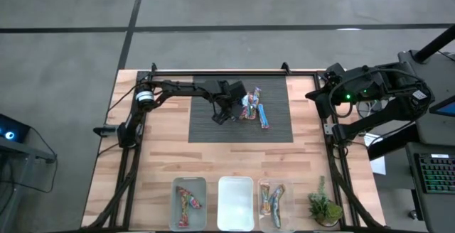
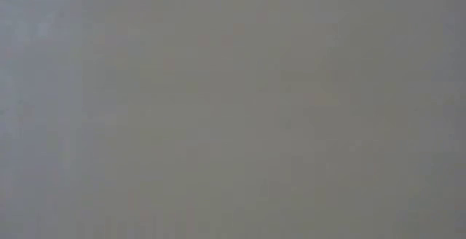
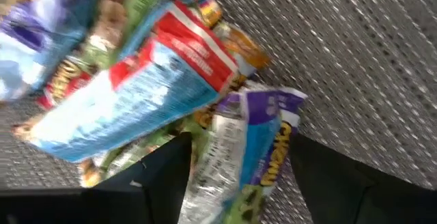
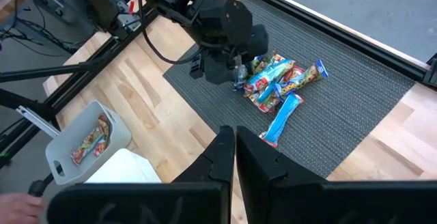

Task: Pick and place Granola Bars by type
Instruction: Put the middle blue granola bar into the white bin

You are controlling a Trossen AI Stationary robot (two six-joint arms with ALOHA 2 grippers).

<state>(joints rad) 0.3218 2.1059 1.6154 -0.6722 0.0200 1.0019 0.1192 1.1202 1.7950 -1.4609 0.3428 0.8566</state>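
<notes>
L gripper (image 3: pixel 235 176) fingers apart, straddling a purple-ended bar (image 3: pixel 246 156), probably not clamped yet. Rest of Granola Bars (image 4: pixel 276 84) piled just beyond it on dark mat (image 1: pixel 277 91). R gripper (image 4: pixel 234 157) fingers together, well off.

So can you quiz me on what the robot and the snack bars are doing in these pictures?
1. True or false: the left gripper is open, at the pile of granola bars on the dark mat.
2. How many bins sit along the table's near edge? A) two B) three C) five
3. Fill in: the middle bin holds ___ bars.

Key: 1 true. 2 B: left bin, middle bin, right bin. 3 no. The right gripper waits, shut, at the table's right side.
</notes>
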